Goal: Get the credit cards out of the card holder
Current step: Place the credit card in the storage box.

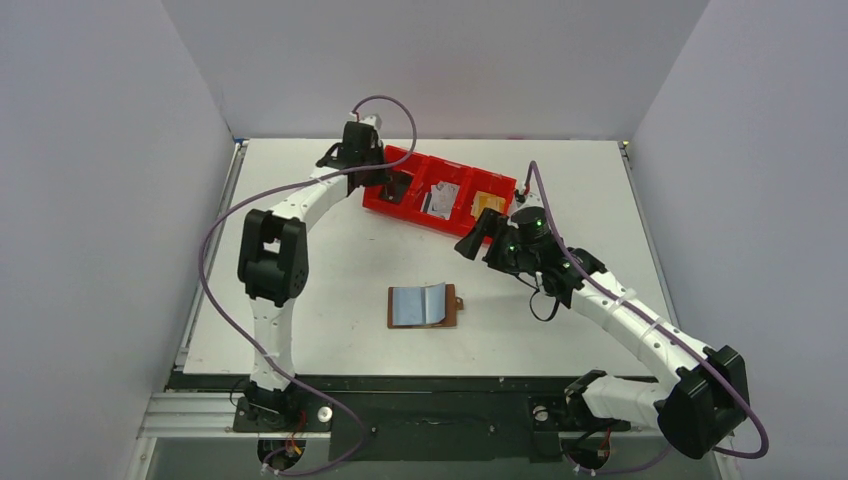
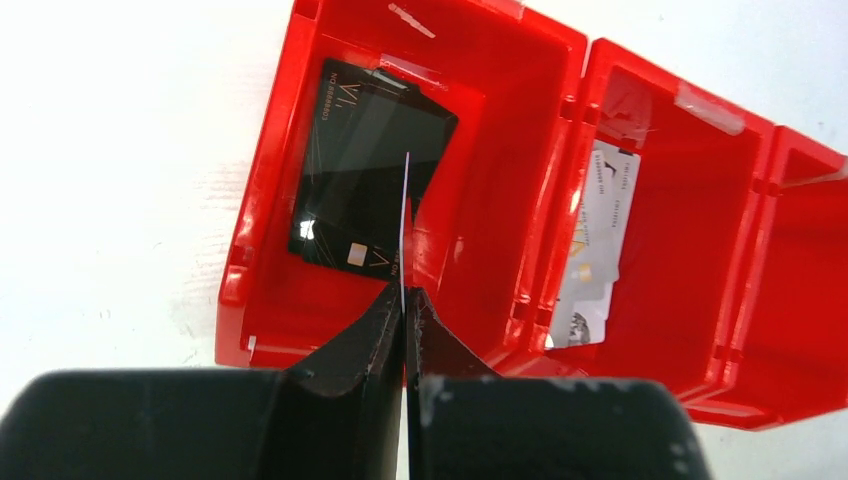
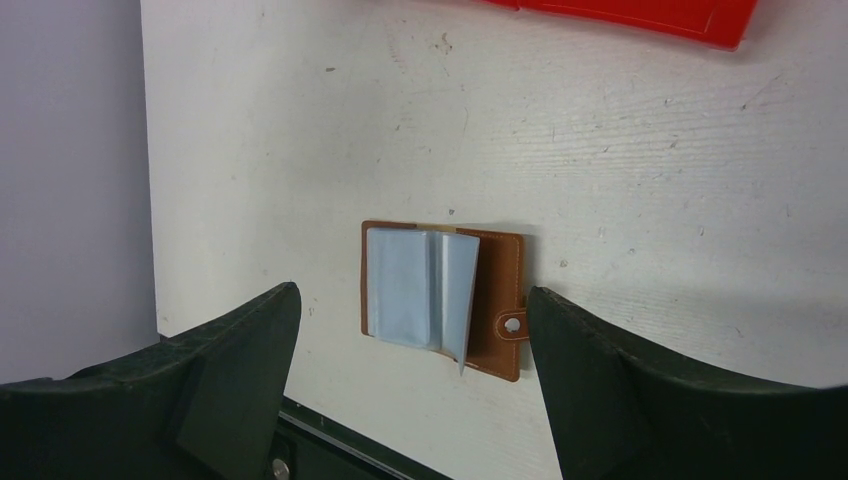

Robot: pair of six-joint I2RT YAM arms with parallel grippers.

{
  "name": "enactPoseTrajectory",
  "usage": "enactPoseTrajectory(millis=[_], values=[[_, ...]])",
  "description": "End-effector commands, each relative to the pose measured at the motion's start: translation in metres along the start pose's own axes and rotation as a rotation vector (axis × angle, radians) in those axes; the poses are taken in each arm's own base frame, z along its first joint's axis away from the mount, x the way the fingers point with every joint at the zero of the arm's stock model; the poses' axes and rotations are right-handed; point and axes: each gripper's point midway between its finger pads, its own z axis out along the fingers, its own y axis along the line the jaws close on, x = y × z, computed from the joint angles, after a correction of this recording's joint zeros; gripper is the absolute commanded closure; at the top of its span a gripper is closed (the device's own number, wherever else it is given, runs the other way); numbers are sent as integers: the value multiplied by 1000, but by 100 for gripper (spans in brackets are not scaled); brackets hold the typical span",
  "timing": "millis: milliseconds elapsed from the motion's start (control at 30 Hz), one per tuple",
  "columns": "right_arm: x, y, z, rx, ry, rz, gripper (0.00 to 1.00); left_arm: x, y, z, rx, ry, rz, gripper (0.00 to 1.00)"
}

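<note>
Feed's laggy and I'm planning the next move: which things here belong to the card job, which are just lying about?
Job: card holder, open; thin card pinched edge-on in the left gripper; right gripper, open; red tray below that card; tan, black and white cards in it.
Lying about: purple cables.

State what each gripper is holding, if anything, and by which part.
The left gripper pinches a thin card, seen edge-on, by its near edge above the red tray. The right gripper is open and holds nothing.
</note>
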Motion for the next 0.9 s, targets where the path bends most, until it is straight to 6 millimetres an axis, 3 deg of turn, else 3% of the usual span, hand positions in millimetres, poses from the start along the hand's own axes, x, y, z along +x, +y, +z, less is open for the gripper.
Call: enactPoseTrajectory(millis=[0, 200, 400, 600, 867], values=[[-9, 4, -7, -6, -37, -19, 21, -12, -4, 15, 17, -18, 46, 100], [-8, 1, -8, 7, -45, -16, 21, -6, -10, 31, 53, 16, 43, 100], [-7, 0, -5, 11, -38, -22, 20, -11, -15, 30, 50, 28, 47, 80], [-10, 0, -5, 20, -46, -39, 20, -33, -20, 9, 46, -15, 69, 63], [-9, 0, 0, 44, -50, -70, 20, -57, -29, -33, 56, -59, 70, 59]])
